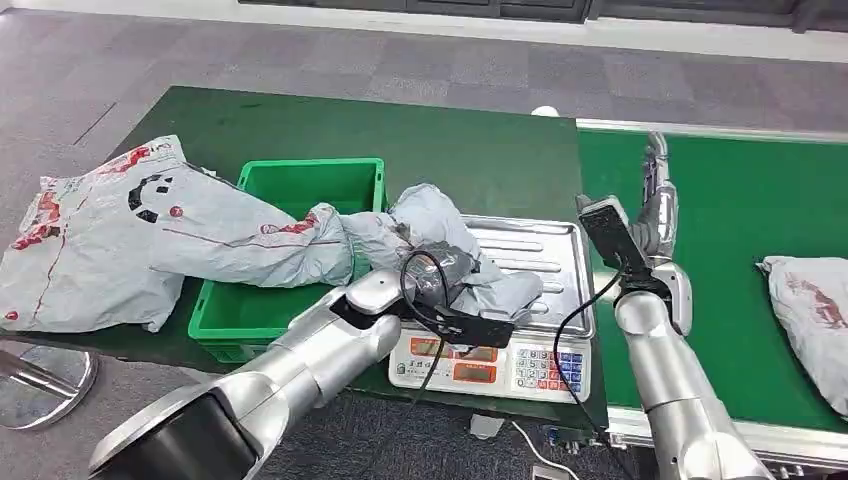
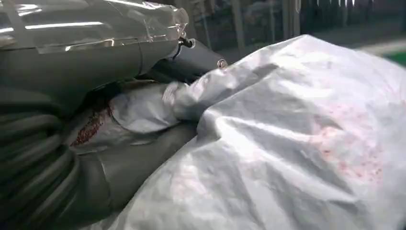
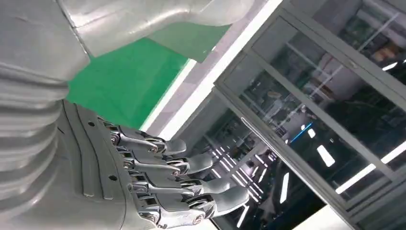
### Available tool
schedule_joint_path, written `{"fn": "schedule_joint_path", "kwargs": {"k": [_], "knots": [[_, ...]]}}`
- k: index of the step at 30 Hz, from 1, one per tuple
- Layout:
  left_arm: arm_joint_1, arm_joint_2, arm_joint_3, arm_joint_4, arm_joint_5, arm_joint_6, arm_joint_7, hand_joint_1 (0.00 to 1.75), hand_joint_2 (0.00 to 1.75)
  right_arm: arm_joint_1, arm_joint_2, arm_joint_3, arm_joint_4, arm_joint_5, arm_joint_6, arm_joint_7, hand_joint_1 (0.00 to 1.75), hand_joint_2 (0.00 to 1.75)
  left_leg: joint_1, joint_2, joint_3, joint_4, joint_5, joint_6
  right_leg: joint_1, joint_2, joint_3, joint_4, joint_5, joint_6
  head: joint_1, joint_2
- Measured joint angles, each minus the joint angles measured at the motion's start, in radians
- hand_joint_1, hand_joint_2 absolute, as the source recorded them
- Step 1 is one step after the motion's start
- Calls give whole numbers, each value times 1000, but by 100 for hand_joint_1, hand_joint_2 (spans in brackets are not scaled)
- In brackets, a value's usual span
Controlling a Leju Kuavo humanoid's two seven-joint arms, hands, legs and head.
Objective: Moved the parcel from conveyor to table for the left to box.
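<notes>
A crumpled grey parcel [image 1: 432, 232] with red print lies on the tray of a weighing scale [image 1: 545, 262]. My left hand [image 1: 440, 278] grips it from the near side, and in the left wrist view the thumb [image 2: 124, 167] presses into the parcel's [image 2: 297, 143] plastic. My right hand [image 1: 655, 195] is raised, fingers straight and close together, at the conveyor's left edge, holding nothing; the right wrist view shows its fingers [image 3: 167, 184] stretched out. The green box [image 1: 300, 190] stands left of the scale.
A large grey parcel [image 1: 120, 235] sprawls over the green table [image 1: 460, 140] and the box's left rim. Another parcel [image 1: 815, 315] lies on the green conveyor [image 1: 740, 200] at far right. The scale's keypad [image 1: 540, 368] faces me, cables hanging in front of it.
</notes>
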Motion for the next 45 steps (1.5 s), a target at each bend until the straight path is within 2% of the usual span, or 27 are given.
{"fn": "schedule_joint_path", "kwargs": {"k": [5, 10, 18, 24, 34, 35, 38, 45], "knots": [[-5, 0, 83, -24, 38, 143, -46, 175, 175, -8, 2, 0, 20, -19, -10, -30, 0, 175, 0, 0, -4, 0, 0, 0, 0, 0, -4, 0, 0, 0, 0, 0], [-45, 0, 121, -74, -42, 320, 5, 175, 175, -36, 7, 0, 66, -45, -41, -61, 0, 175, 0, 0, -6, 0, 0, 0, 0, 0, -6, 0, 0, 0, 0, 0], [-83, 2, 180, -87, -142, 434, 63, 175, 175, -41, 9, 0, 90, -72, -52, -72, 0, 175, 0, 0, -8, 0, 0, 0, 0, 0, -7, 0, 0, 0, 0, 0], [-85, 25, 229, -87, -307, 520, 163, 175, 175, -24, 9, 0, 76, -75, -46, -52, 0, 175, 0, 0, -8, 0, 0, 0, 0, 0, -7, 0, 0, 0, 0, 0], [-84, 55, 281, -84, -362, 528, 185, 175, 175, 5, 9, 0, 32, -63, -36, -30, 0, 175, 0, 0, -9, 0, 0, 0, 0, -1, -8, 0, 0, 0, 0, 0], [-84, 57, 282, -84, -387, 530, 210, 175, 175, 6, 9, 0, 30, -62, -36, -29, 0, 175, 0, 0, -9, 0, 0, 0, 0, -1, -8, 0, 0, 0, 0, 0], [-85, 82, 285, -76, -551, 531, 386, 175, 175, 18, 10, 0, 11, -41, -27, -14, 0, 175, 0, 0, -9, 0, 0, 0, 0, 0, -8, 0, 0, 0, 0, 0], [-84, 180, 352, -45, -660, 484, 552, 175, 175, 42, 26, 0, -35, 19, 2, 39, 0, 175, 1, 1, -9, -2, 2, -2, 1, 2, -10, 1, 0, -1, 0, 0]]}}
